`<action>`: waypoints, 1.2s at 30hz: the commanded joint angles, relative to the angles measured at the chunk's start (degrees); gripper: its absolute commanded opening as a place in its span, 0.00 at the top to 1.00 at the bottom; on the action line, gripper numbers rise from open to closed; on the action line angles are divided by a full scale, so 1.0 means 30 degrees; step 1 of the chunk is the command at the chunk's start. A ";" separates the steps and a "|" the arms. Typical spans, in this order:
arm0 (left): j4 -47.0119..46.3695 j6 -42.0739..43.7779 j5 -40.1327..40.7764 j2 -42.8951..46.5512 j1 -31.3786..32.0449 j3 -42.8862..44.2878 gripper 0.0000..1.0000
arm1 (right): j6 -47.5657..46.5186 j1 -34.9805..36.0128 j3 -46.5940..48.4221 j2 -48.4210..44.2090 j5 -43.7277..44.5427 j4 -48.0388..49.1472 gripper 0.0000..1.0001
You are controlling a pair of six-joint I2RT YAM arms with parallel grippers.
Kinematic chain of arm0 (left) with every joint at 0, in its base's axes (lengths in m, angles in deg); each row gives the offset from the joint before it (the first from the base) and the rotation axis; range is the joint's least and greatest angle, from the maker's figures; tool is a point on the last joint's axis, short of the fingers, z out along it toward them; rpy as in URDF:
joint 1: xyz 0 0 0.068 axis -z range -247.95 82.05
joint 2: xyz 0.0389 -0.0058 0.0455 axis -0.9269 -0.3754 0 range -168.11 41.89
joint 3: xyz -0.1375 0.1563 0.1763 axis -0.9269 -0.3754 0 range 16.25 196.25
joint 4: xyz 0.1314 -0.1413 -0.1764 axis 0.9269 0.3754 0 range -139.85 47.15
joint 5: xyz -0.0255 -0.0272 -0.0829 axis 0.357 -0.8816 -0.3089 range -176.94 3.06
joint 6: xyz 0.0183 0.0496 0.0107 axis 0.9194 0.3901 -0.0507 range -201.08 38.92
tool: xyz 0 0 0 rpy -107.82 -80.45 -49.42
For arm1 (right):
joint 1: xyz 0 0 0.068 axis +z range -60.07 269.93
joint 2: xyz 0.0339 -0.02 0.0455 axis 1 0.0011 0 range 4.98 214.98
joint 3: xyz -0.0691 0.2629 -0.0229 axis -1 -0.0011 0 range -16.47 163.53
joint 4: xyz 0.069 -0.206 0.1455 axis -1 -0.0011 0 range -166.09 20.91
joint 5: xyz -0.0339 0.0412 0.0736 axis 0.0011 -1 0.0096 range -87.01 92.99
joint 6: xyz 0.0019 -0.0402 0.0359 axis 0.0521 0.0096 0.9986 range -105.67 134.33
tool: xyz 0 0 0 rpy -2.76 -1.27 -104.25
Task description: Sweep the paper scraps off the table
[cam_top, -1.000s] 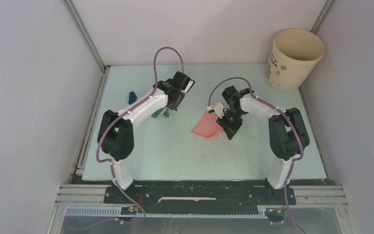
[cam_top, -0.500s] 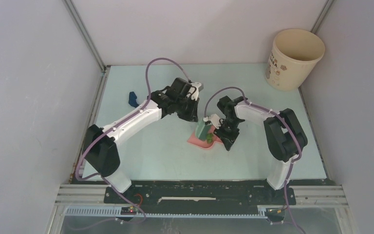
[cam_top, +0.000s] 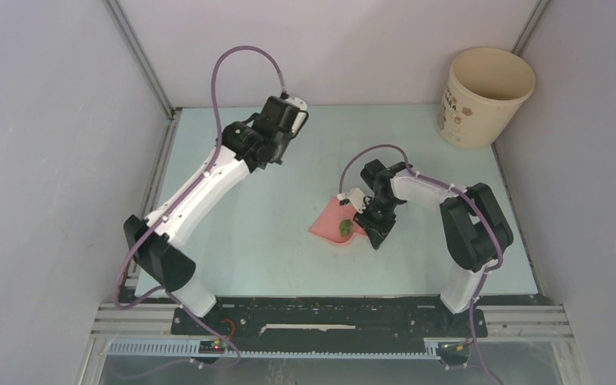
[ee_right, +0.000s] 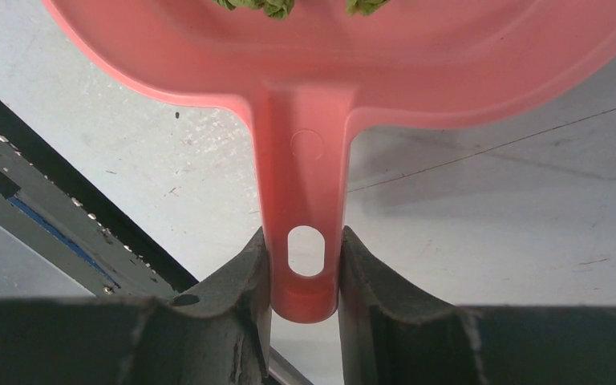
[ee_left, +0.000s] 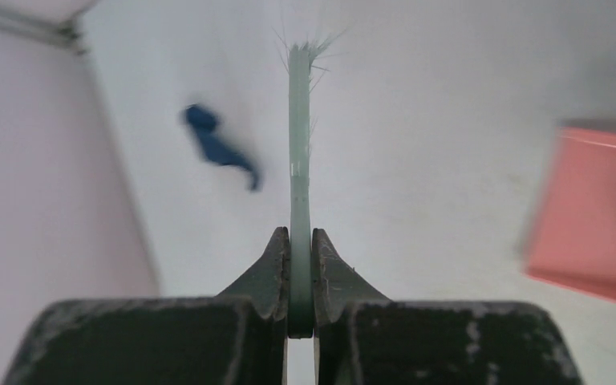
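Observation:
My left gripper (cam_top: 263,148) hangs over the back left of the table (cam_top: 273,257), shut on the thin green brush (ee_left: 299,120), seen edge-on in the left wrist view. A dark blue paper scrap (ee_left: 216,144) lies on the table left of the bristles; the arm hides it in the top view. My right gripper (cam_top: 373,223) is shut on the handle (ee_right: 305,200) of the pink dustpan (cam_top: 330,218), which rests mid-table. A green scrap (cam_top: 343,228) lies in the pan, and green bits (ee_right: 265,6) show at the top edge of the right wrist view.
A cream bucket (cam_top: 485,96) stands at the back right corner. Grey walls close the left, back and right sides. A black rail (cam_top: 329,305) runs along the near edge. The dustpan also shows at the right of the left wrist view (ee_left: 593,208).
The left arm swept the brush right to the dustpan, pushing a green scrap in, then drew back to the back left. The dustpan shifted slightly toward the near edge.

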 commanded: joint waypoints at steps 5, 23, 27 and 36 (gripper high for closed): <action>0.0034 0.3650 0.7412 -0.4046 -0.4040 0.1356 1.00 | 0.0384 -0.0120 -0.0155 -0.1076 0.0364 -0.0053 1.00; -0.1997 0.2187 0.0251 -0.7324 -0.6651 0.0014 1.00 | 0.0438 0.0682 -0.0155 -0.1186 0.1294 -0.0363 1.00; -0.1974 0.2084 -0.0059 -0.6178 -0.4771 -0.1275 1.00 | 0.0436 0.0759 -0.0165 -0.0986 0.1541 -0.0239 1.00; -0.2171 -0.1433 -0.5473 -0.3145 -0.1107 -0.3949 1.00 | 0.0634 0.0763 -0.0169 -0.0546 0.2073 -0.0146 1.00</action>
